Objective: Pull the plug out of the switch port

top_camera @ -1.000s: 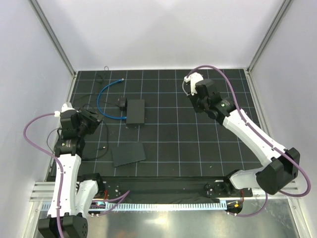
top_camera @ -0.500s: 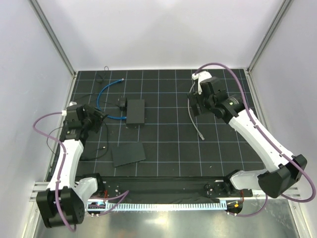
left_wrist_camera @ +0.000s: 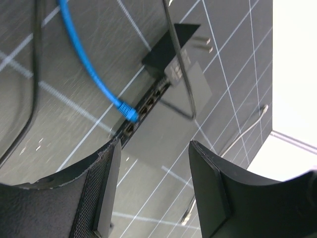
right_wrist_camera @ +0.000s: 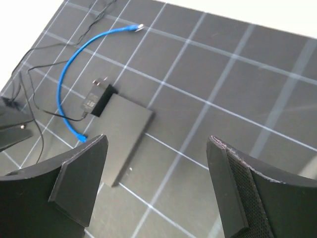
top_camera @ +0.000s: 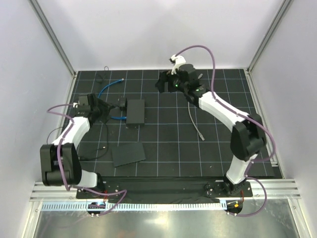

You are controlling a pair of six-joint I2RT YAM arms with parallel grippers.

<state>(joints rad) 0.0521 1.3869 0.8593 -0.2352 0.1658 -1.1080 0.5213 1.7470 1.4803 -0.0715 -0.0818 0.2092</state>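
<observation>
Resting on the black gridded counter (top_camera: 223, 148), the switch (top_camera: 135, 111) was observed left of centre in the top view, with a small black power adapter (top_camera: 121, 103) at its upper left corner. The plug (left_wrist_camera: 130, 113), at the end of the blue cable (left_wrist_camera: 84, 54), was found seated in the switch port (left_wrist_camera: 128, 127) along the box's narrow edge. In the left wrist view this was placed just left of centre, at the lower end of the row of sockets. From there the cable was traced in an arc toward the upper left of the top view, where its free end was noted lying on the counter.

The left tool (left_wrist_camera: 154, 148) was recorded with its fingers spread apart and nothing held between them. The plug was seen beyond the fingertips, nearer the left-hand finger in that frame, and no contact was made. In the top view the tool was positioned just left of the switch, close to the plug.

The right tool (right_wrist_camera: 157, 148) was likewise recorded with its fingers apart and nothing gripped. It was held above the counter in the upper middle of the top view, well apart from the switch, which was seen in the lower left of the right wrist view.

A grey cable (top_camera: 191, 119) was noted lying right of centre, a flat black slab (top_camera: 128, 153) below the switch, and a thin black wire (top_camera: 100, 77) at the upper left.
</observation>
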